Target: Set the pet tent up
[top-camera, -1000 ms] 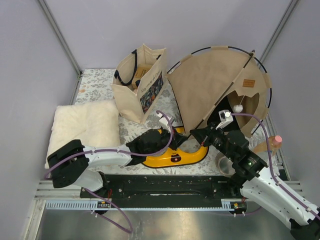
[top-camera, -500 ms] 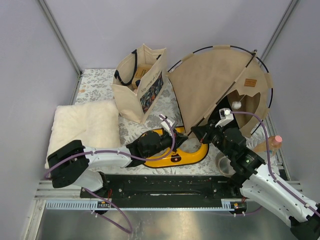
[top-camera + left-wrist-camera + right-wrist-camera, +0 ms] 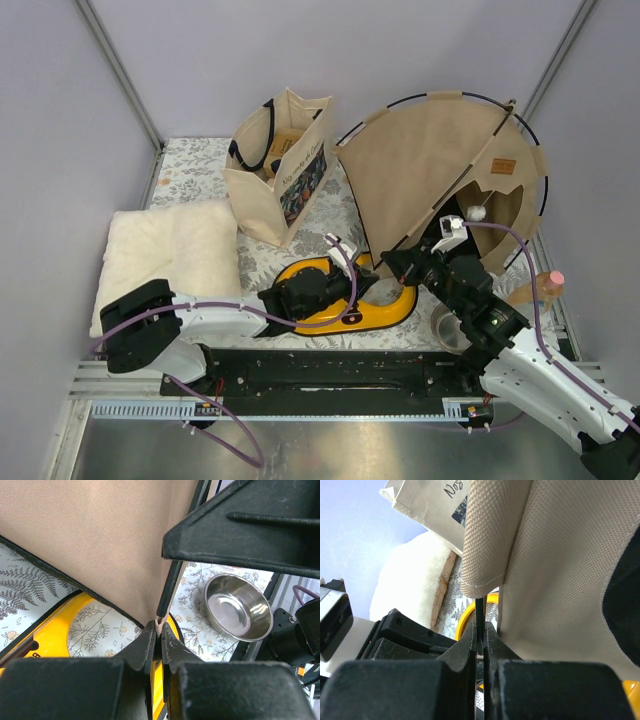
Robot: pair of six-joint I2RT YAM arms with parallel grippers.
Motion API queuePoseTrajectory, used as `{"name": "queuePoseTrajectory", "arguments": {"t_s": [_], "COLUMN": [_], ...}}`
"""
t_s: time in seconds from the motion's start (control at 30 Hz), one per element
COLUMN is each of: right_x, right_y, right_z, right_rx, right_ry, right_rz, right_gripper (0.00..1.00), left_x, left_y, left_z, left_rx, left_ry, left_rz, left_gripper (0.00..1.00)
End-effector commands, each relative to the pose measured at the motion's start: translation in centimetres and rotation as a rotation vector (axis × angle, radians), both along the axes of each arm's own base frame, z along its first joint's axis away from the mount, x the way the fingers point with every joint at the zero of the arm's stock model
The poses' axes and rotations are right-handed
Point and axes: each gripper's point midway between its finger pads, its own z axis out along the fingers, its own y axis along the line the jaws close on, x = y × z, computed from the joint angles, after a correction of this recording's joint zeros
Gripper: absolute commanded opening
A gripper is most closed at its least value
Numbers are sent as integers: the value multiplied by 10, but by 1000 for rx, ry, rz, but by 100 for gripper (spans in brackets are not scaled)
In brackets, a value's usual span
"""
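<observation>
Left gripper [image 3: 160, 629] pinching bottom corner of pet tent [image 3: 420, 170], right gripper [image 3: 481, 641] clamped on its black pole [image 3: 479, 611]

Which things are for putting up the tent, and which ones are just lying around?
For the job: pet tent, pinched at its near corner by the left gripper and the right gripper.

Just lying about: tote bag, fluffy pillow, yellow tray, steel bowl, pink-capped bottle.

The pet tent [image 3: 420, 170] (poles arched) stands beside the tote bag [image 3: 285, 180].
</observation>
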Motion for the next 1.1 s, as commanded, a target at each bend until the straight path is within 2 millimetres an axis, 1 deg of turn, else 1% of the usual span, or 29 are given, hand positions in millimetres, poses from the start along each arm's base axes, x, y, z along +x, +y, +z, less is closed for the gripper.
{"name": "queuePoseTrajectory", "arguments": {"t_s": [0.0,0.23,0.3,0.4,0.63,0.87,1.07], "right_x": [20,17,17,15,20,24,22], "right_y": [-19,-16,-17,-19,-21,-20,-22], "right_z": [70,59,53,48,33,28,24], "right_rx": [139,116,107,95,56,38,26], "right_ry": [-162,-143,-131,-125,-108,-105,-99], "right_rz": [-148,-126,-128,-127,-150,-158,-158], "right_gripper": [0,0,0,0,0,0,0], "left_x": [-13,-11,-10,-10,-12,-11,-10], "left_y": [3,4,5,7,6,5,6], "left_z": [-30,-28,-29,-29,-28,-27,-27], "left_rx": [124,129,131,129,124,121,118], "left_ry": [20,14,16,19,18,20,21], "left_rz": [-11,16,21,26,19,22,29], "left_gripper": [0,0,0,0,0,0,0]}}
